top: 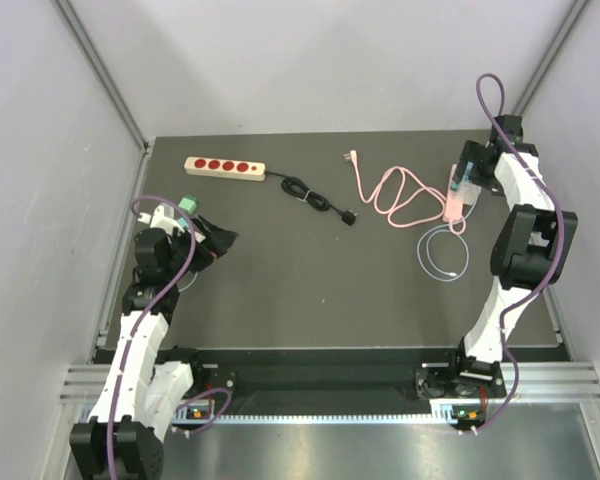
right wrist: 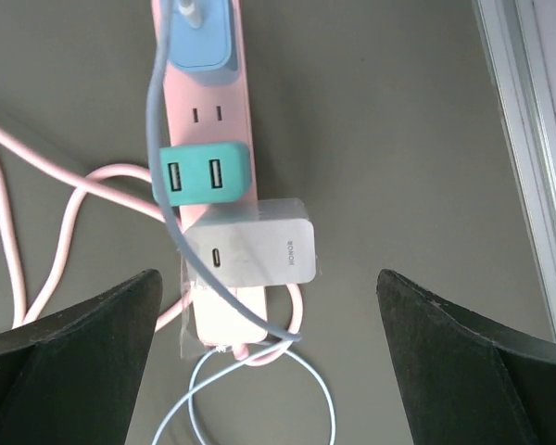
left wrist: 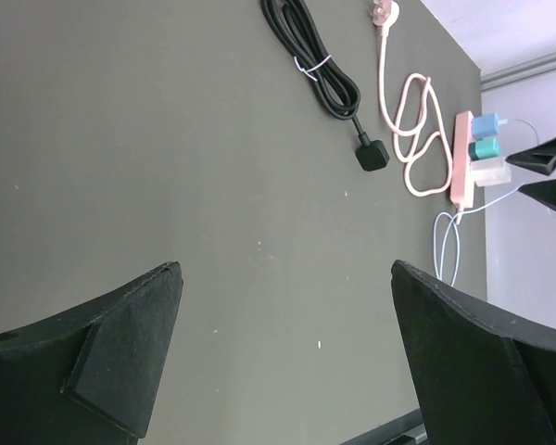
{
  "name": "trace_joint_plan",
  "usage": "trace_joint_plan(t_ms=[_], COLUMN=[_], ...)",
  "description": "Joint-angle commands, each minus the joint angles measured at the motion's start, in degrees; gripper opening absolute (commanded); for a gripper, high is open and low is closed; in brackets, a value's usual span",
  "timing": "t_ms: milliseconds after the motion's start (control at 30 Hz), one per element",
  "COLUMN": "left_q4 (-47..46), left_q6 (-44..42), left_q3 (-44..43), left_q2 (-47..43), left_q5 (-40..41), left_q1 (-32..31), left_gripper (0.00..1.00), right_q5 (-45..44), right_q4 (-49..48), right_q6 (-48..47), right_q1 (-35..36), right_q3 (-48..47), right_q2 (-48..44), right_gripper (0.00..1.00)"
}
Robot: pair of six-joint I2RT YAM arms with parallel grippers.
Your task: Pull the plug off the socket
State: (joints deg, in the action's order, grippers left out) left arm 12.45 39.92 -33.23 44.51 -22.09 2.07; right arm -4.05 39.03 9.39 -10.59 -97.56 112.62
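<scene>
While the left gripper (left wrist: 285,271) hangs wide open over the table (top: 280,290) at 9 o'clock, holding nothing, the job waits on the other side. Going right, a cream strip (top: 224,167) with 4 red holes lies at 11 o'clock, then a black cable (top: 310,195), then a loopy pink cord (top: 400,195). The pink socket strip (right wrist: 218,111) lies at 2 o'clock. 3 plugs sit in it: a blue plug (right wrist: 199,37), a teal plug (right wrist: 204,173) and a white plug (right wrist: 255,250). The right gripper (right wrist: 269,275) hangs just above the white plug, fingers spread wide, holding nothing.

I think the white plug is the 1 to pull. To do it well, go down with 1 finger on each side, squeeze its flat sides, miss the thin blue wire (right wrist: 157,139), and pull straight up. The strip looks light and may lift too, so pull slowly.
</scene>
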Motion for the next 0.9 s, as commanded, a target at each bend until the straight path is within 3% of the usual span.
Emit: trace_joint_plan(t_ms=[0,233,633,867], left_q4=[-3.13,-3.4,-4.45,-9.7], left_q6=[1.47,2.27,3.5,7.18], left_q3=[0.8,0.8,1.24,2.21], left_q2=[-1.88,-1.53,-1.18,-0.13], left_q5=[-0.5,-0.59,-1.29,-5.41], left_q1=[0.13,0.13,0.22,0.04], left_gripper=[0.99,0.99,0.99,0.99], right_q5=[-4.91,-3.86,0.89,6.07], right_q4=[-1.41,-1.23,-1.15,-1.76], right_q6=[2.56,2.83,3.09,2.04], right_q1=[1.01,0.92,-0.75,-2.24], right_q3=[-2.64,-4.22,-3.78,-2.64], right_q2=[0.94,4.1,5.33,3.31], right_gripper=[0.98,0.92,0.67,0.24])
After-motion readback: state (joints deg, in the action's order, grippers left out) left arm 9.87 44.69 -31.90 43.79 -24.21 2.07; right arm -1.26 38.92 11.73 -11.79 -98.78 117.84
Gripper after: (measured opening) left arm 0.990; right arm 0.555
